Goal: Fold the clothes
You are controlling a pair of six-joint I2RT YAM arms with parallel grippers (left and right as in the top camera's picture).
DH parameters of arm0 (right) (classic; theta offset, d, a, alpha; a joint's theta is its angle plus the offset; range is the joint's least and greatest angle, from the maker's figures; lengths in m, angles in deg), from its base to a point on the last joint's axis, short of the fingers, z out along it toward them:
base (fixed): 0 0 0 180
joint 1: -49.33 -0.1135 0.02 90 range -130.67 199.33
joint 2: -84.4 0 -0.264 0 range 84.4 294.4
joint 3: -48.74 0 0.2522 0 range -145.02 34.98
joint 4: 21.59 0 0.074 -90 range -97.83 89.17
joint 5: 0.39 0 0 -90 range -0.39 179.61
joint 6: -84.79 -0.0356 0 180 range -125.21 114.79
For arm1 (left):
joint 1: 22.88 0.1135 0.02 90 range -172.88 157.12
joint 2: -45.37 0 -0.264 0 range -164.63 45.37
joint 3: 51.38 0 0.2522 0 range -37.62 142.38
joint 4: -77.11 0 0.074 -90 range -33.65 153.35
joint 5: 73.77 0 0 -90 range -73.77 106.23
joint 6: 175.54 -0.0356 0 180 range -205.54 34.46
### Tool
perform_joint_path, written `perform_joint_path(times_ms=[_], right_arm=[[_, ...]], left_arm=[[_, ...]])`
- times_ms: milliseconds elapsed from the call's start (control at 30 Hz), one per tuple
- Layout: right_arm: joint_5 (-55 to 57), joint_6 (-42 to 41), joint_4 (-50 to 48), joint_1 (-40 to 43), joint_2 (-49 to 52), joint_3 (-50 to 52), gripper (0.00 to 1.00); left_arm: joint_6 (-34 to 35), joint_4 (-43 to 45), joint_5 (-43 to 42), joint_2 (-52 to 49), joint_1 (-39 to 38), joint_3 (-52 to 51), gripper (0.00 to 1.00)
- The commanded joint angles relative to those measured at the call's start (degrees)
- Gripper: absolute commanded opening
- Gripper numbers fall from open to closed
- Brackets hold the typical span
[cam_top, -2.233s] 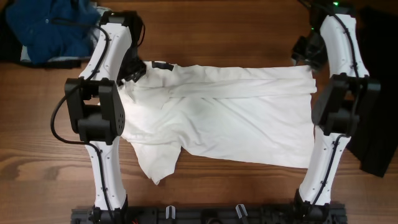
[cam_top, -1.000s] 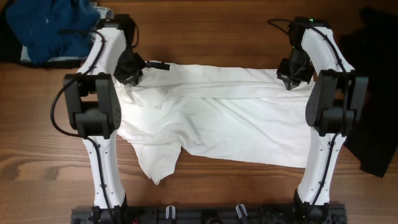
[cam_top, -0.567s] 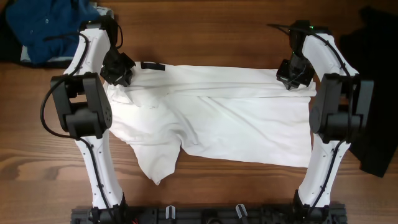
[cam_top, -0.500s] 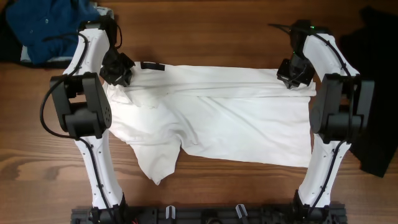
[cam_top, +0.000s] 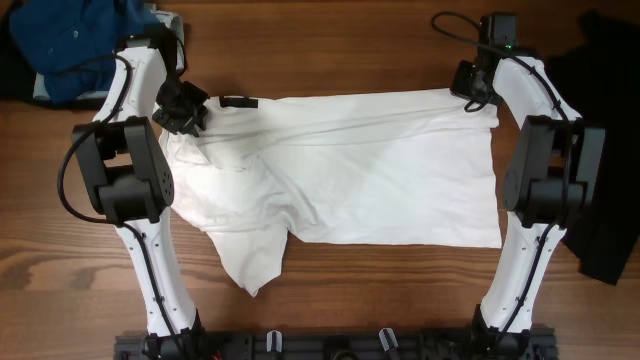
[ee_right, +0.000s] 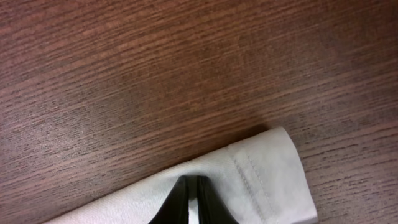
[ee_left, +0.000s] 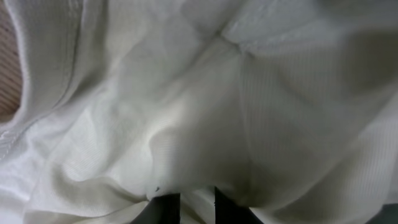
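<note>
A dark brown wooden table [cam_top: 330, 300] with strong grain filled the overhead view. A crumpled blue shirt [cam_top: 70, 40] lay at its far left corner and a black garment [cam_top: 610, 150] along the right edge.

The white T-shirt [cam_top: 370, 180] lay spread across the middle of the table between the two arms. It was mostly flat, with one sleeve trailing toward the near side, and no print showed.

The left gripper [cam_top: 187, 108] sat at the shirt's far left corner, by the rumpled collar end. In its wrist view, cloth filled the frame and the dark fingers [ee_left: 165, 208] stood close together with white fabric pinched between them.

The right gripper [cam_top: 470, 82] held the far right corner. Its fingers [ee_right: 181, 198] were nearly touching, clamped on the stitched hem just beside the corner, which lay flat on bare wood.
</note>
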Motion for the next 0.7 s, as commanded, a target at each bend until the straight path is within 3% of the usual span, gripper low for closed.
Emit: perform_joint_path(times_ms=[0, 433, 567, 667], right_arm=[[-0.5, 1.3, 0.4, 0.3, 3.8, 1.6, 0.06], [0.2, 0.7, 17.2, 0.5, 2.9, -7.4, 0.04], [0.6, 0.9, 20.0, 0.8, 1.3, -12.0, 0.21], [0.6, 0.9, 19.8, 0.8, 0.0, -12.6, 0.26]], left_arm=[[2.1, 3.6, 3.8, -2.4, 2.3, -1.9, 0.20], [1.5, 1.3, 3.8, -2.4, 7.3, -1.9, 0.22], [0.1, 1.3, 3.9, -2.4, 8.8, -1.9, 0.25], [0.1, 1.1, 3.8, -2.4, 9.4, -1.9, 0.27]])
